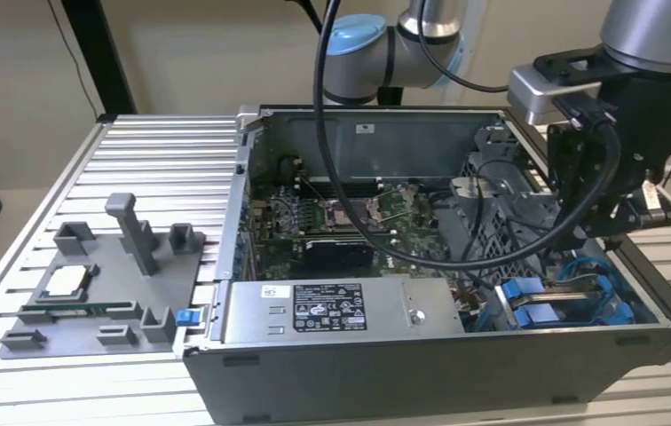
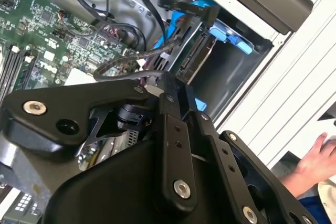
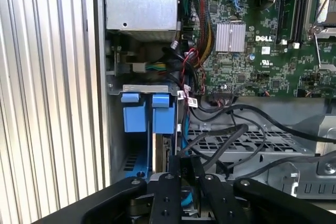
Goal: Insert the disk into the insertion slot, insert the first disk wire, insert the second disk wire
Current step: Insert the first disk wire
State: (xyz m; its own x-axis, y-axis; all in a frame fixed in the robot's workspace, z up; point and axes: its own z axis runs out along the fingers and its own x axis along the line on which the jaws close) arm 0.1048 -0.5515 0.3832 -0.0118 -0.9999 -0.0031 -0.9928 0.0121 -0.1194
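Note:
The disk (image 1: 555,300), silver in a bright blue carrier, sits in the insertion slot (image 1: 619,293) at the case's corner on the exterior view's right. Its blue tabs (image 3: 147,112) show in the first wrist view and its edge (image 2: 202,51) in the second wrist view. My gripper (image 1: 615,217) hangs just above the drive cage, a little behind the disk. In both wrist views the fingers stand close together on the black end of a disk wire (image 3: 215,140). The gripper (image 3: 181,176) pinches it there, and the gripper (image 2: 149,115) holds the same black plug (image 2: 131,116).
The open computer case (image 1: 430,373) rests on a slatted metal table (image 1: 146,151). A grey labelled power-supply box (image 1: 324,311) fills its front. Loose black cables (image 3: 273,124) cross the perforated cage. A grey fixture (image 1: 98,293) lies at the exterior view's left. A person's hand (image 2: 315,156) is beside the case.

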